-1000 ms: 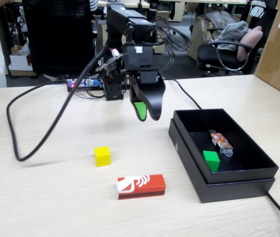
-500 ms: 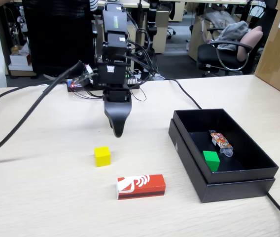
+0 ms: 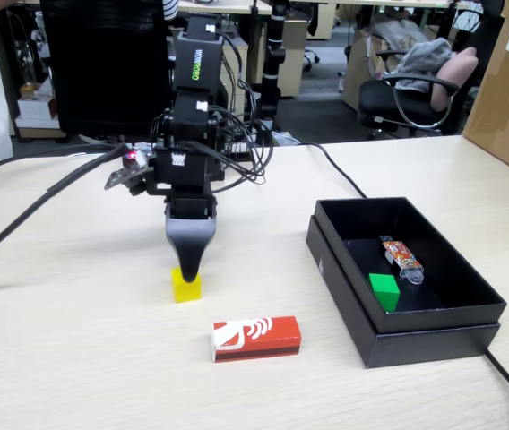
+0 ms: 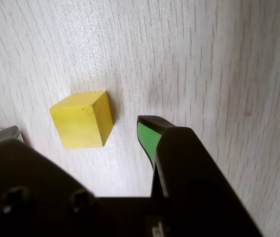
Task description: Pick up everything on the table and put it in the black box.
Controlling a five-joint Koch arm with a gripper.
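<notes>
The yellow cube (image 4: 82,120) lies on the surface (image 3: 75,358), left of the black box (image 3: 353,300) and just beyond the red packet (image 3: 256,338). In the wrist view the gripper (image 4: 78,134) is seen spread wide and empty — one of the fingers (image 4: 149,134) right of the cube, the other at the left edge, with the cube between them and touched by neither. In the fixed view only one dark tip is seen, low over the cube.

The cube is judged light, stiff and smooth-faced, probably painted wood or plastic; it should not crush, but it could slip or twist if caught on its corners. In the wrist view it sits slightly turned against the fingers, so two opposite flat faces are best taken, near mid-height.

The packet is judged light and longer than it is wide — best taken across its short width, near the middle. The green cube (image 3: 383,291) already lies in the box, beside an orange patterned item (image 3: 401,256).

Green lettering is seen on the arm's upper housing (image 3: 188,64), too small to be read surely. The packet bears a white logo on its left end; no words can be made out.
</notes>
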